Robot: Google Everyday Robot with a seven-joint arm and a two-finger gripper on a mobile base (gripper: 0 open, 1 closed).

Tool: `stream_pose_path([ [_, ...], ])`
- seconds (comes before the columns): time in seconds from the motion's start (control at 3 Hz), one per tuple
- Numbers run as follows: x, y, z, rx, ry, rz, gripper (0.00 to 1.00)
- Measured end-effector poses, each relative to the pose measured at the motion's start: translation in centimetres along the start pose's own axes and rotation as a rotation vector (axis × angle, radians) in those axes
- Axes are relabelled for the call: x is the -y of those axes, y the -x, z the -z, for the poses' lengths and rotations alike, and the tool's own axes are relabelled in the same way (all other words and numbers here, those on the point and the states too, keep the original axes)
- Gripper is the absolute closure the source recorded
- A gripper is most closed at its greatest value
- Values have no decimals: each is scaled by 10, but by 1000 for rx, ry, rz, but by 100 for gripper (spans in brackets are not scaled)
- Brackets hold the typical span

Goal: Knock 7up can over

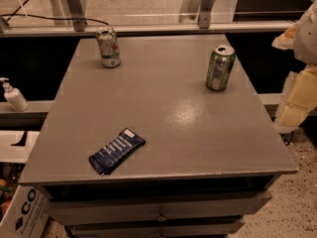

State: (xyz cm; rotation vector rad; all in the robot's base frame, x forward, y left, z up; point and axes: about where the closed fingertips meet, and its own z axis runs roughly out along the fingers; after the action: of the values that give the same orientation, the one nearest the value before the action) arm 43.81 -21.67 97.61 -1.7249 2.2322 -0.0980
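Note:
A can (108, 46) stands upright near the far left corner of the grey table (163, 113). Its body is whitish-silver with green lettering and a silver top. A darker all-green can (220, 67) stands upright near the far right edge. My gripper (299, 38) is at the right edge of the view, off the table's right side. It is far from the whitish can and a short way right of the green can. It touches nothing on the table.
A dark blue snack packet (117, 150) lies flat near the table's front left. A pump bottle (14, 96) stands on a ledge left of the table. A cardboard box (22, 209) sits on the floor at lower left. Drawers run under the tabletop.

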Motion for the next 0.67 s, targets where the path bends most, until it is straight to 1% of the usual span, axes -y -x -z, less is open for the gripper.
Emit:
stream_pose_path([
  [0.33, 0, 0, 0, 0, 0, 0, 0],
  [0.67, 3, 14, -7, 57, 1, 13, 0],
])
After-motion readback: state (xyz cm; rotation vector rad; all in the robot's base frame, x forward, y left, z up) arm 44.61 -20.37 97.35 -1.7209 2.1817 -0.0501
